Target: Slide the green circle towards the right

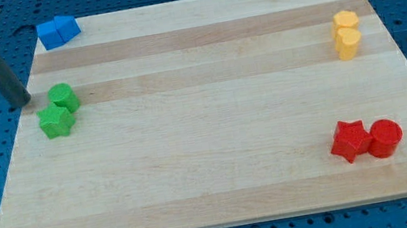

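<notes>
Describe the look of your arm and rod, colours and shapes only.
My arm shows only at the view's top left: a pale grey rounded housing with a dark band, cut off by the frame. From it runs a straight, dark grey, smooth cylindrical rod ending in my tip. No cables, markings or labels are visible on it.

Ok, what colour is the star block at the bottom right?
Red: the star shows in the camera view, beside a red cylinder.

Right of the green circle [63, 96] bare board [203, 114]; green star [55, 120] touches below
</notes>
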